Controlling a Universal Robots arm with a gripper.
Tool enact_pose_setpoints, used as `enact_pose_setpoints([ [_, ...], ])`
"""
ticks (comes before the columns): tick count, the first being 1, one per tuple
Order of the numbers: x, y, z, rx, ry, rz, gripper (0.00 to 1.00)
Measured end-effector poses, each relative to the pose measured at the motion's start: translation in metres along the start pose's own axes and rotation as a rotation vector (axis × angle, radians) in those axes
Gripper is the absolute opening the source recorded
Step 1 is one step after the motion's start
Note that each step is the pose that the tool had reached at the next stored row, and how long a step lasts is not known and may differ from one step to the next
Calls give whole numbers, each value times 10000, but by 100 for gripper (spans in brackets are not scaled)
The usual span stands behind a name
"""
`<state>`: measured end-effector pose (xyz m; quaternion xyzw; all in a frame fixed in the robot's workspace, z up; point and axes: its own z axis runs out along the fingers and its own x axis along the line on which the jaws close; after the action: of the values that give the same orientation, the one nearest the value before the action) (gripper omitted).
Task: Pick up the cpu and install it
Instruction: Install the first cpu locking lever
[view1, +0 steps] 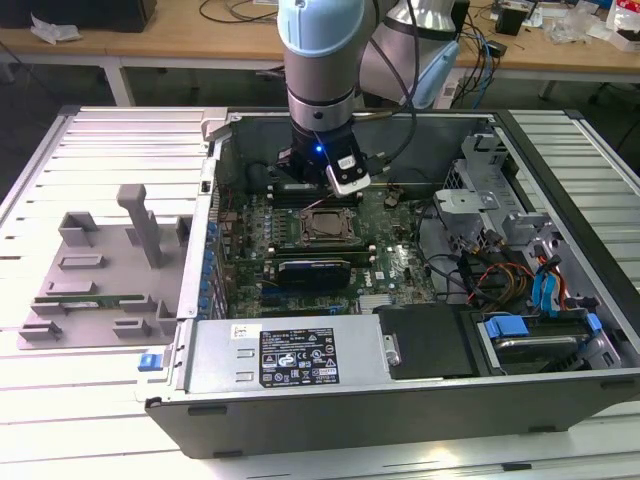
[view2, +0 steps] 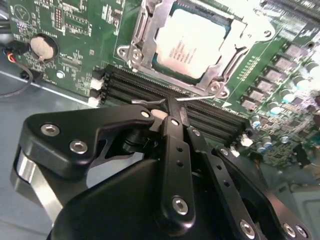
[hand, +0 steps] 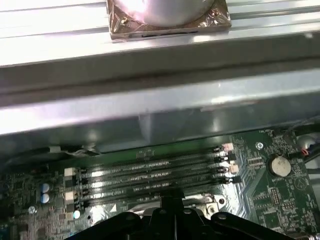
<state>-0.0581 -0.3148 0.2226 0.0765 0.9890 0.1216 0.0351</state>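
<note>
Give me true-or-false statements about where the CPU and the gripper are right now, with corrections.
1. The flat square silvery-topped cpu sits inside the metal socket frame on the green motherboard. True.
2. The black gripper holds the cpu. False: its jaws are closed together with nothing between them, and the cpu lies in the socket.
3. The gripper is above the black memory slots beside the socket. True.
4. A round coin battery lies on top of the cpu. False: it sits apart on the motherboard.
</note>
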Motion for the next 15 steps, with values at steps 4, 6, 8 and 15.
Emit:
enact_pose_setpoints([
  [4, 5, 9, 71, 204, -87, 221, 11],
  [6, 5, 9, 71, 317, -128, 307, 11],
  [8, 3, 9, 73, 327, -131, 310, 11],
  [15, -26, 65, 115, 752, -288, 677, 11],
])
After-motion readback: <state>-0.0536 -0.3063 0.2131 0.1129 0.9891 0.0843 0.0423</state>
